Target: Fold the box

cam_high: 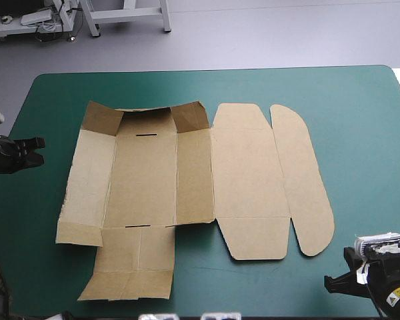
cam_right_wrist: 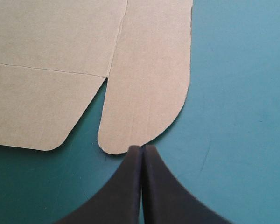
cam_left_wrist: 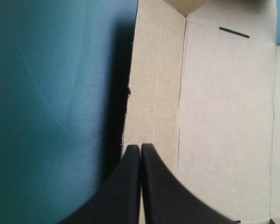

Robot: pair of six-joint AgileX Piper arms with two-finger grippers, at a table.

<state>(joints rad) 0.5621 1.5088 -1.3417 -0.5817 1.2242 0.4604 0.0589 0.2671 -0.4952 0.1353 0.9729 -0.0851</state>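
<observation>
I am hovering both grippers, pinched shut and empty.
The box (cam_high: 187, 180) is lying almost flat at the middle of the table (cam_high: 360, 133), my left gripper (cam_left_wrist: 140, 147) over its left side and my right gripper (cam_right_wrist: 143, 148) at its rounded flap (cam_right_wrist: 149, 93), likely for raising walls.

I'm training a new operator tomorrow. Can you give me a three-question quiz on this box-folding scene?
1. True or false: the left gripper has its jaws open.
2. The box is: A) mostly flat on the table; B) lifted off it; C) a finished tray.
3. Fill in: just ahead of the right gripper lies the box's rounded ____.
Key: 1 false; 2 A; 3 flap.
</observation>
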